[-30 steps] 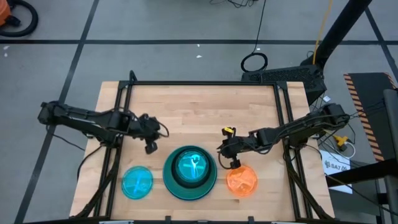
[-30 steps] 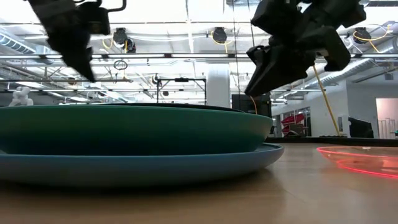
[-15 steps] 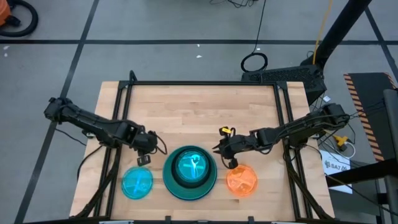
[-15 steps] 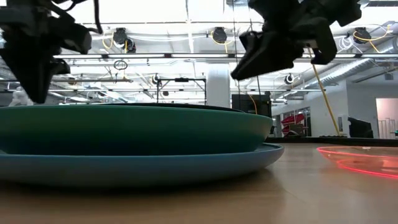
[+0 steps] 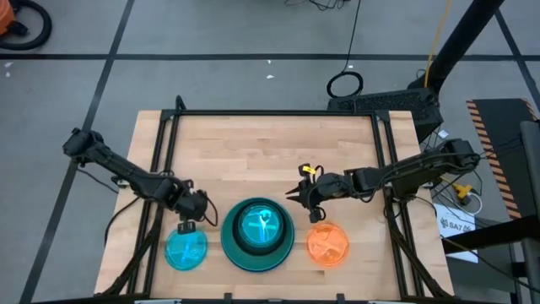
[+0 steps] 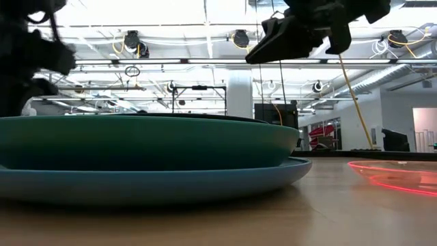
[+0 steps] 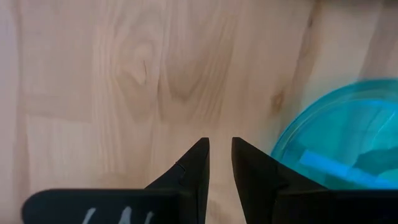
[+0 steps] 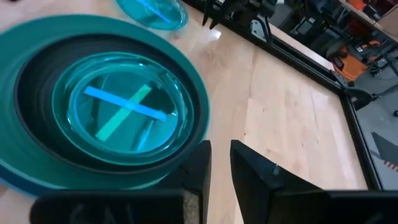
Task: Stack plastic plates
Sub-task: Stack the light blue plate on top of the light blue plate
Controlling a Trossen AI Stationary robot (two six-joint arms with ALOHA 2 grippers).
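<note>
With narrow, empty left fingers [image 7: 219, 163] just beside the cyan plate [image 5: 186, 249], its rim could be missed or pushed away.

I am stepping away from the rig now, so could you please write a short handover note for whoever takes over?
Left tool: nearly shut, empty, at the far edge of the loose cyan plate.
Right tool: nearly shut, empty, raised between the stack and the orange plate.
Done: large blue, teal, black and small cyan plates are nested at the front centre.
Left: add the loose cyan plate and the orange plate.
</note>
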